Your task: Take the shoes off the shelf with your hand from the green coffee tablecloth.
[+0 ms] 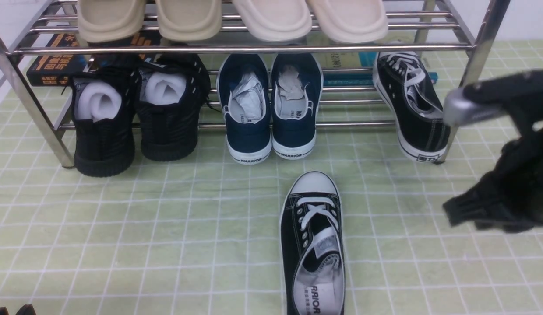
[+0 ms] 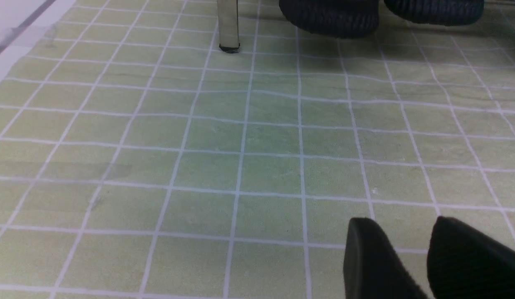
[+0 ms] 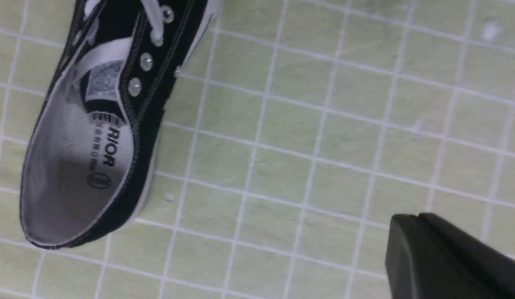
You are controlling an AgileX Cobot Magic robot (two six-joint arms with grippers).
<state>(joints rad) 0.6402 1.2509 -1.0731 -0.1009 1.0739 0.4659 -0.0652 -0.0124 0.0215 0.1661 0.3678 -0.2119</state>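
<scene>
Sneaker (image 1: 313,245) well left of right gripper (image 1: 451,212)

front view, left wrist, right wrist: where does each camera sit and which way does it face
front view: between the arms, facing the shelf; right arm shows.
left wrist: low over the cloth, facing a shelf leg; open fingers show.
right wrist: above the cloth, looking down; shut fingers show.
shared by front and right wrist: the laced sneaker.

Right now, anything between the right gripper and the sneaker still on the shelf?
Partly: the shelf's right front leg stands close beside the sneaker, on the side of the right gripper. The tablecloth straight in front of its heel looks bare.
</scene>
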